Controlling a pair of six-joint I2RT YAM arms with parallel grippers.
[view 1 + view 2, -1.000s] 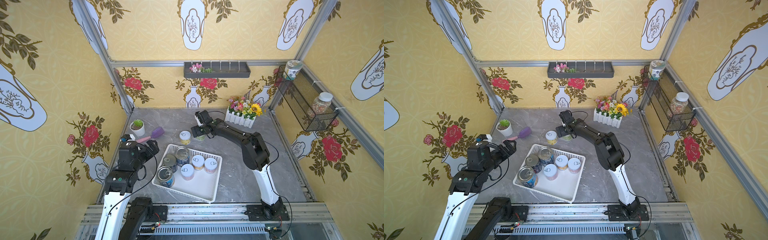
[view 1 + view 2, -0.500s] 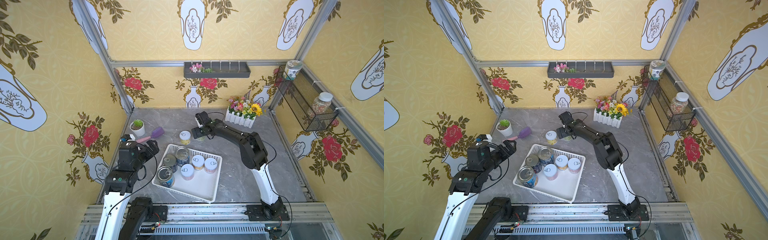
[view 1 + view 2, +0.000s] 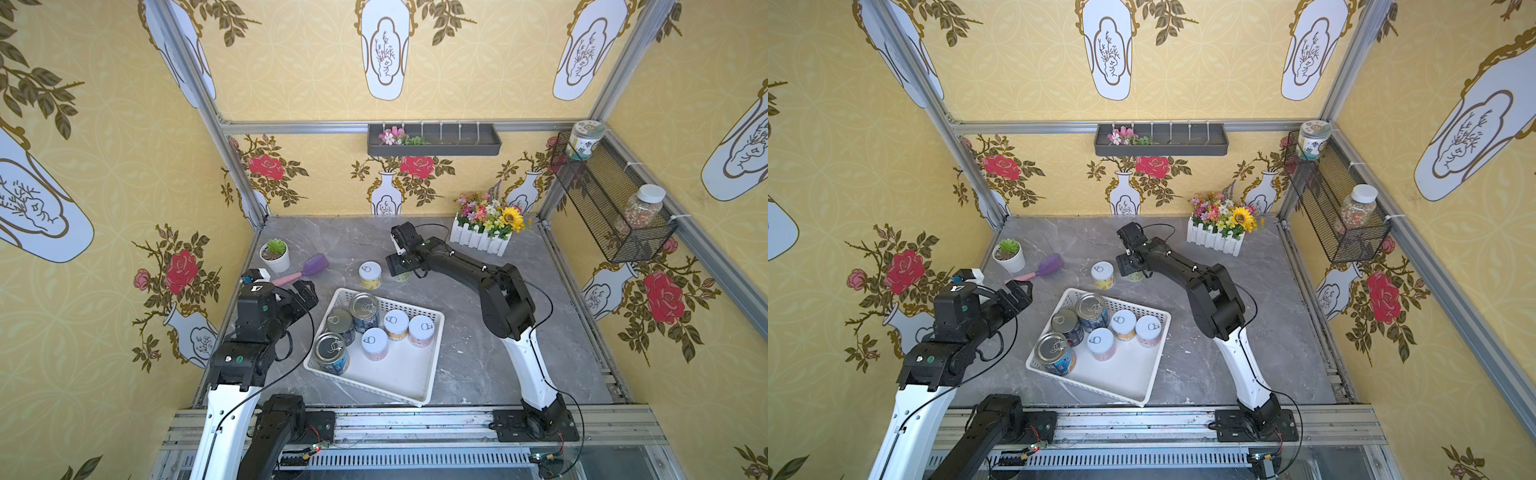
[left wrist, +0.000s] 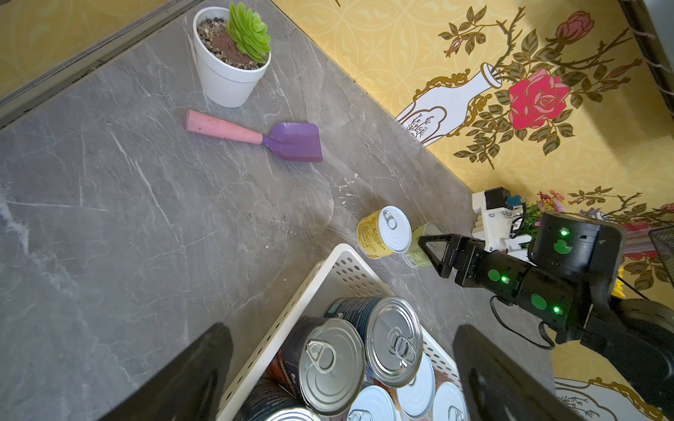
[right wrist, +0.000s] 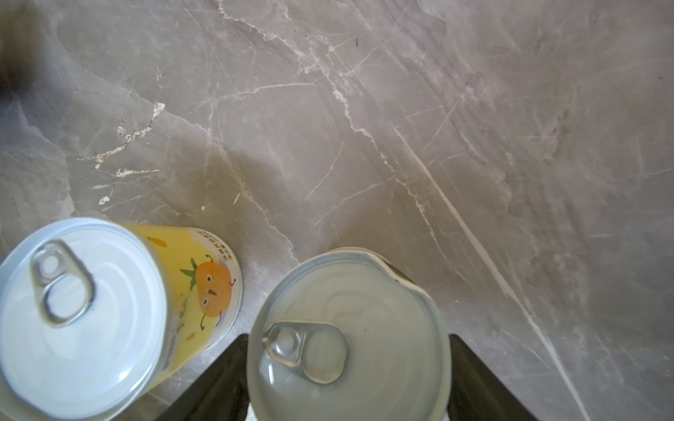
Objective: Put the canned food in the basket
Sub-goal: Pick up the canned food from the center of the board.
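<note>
The white perforated basket (image 3: 434,357) (image 3: 1156,361) sits near the table's front and holds several upright cans: three silver-topped ones (image 3: 364,307) and three white-lidded ones (image 3: 396,322). Behind it a yellow-labelled can (image 3: 369,274) (image 5: 84,302) stands on the table. Beside that is a green-labelled can (image 3: 1135,275) (image 5: 350,335). My right gripper (image 3: 399,266) (image 5: 346,340) is down over the green can, a finger pressed on each side. My left gripper (image 3: 305,293) (image 4: 341,330) hangs open above the basket's left corner, holding nothing.
A potted succulent (image 3: 275,253) and a purple scoop with a pink handle (image 3: 307,270) lie at the back left. A white fence box of flowers (image 3: 486,224) stands at the back right. On the right wall hangs a black wire basket (image 3: 611,208) with jars.
My right gripper's fingers have closed in on the green-labelled can. The left arm has not moved.
</note>
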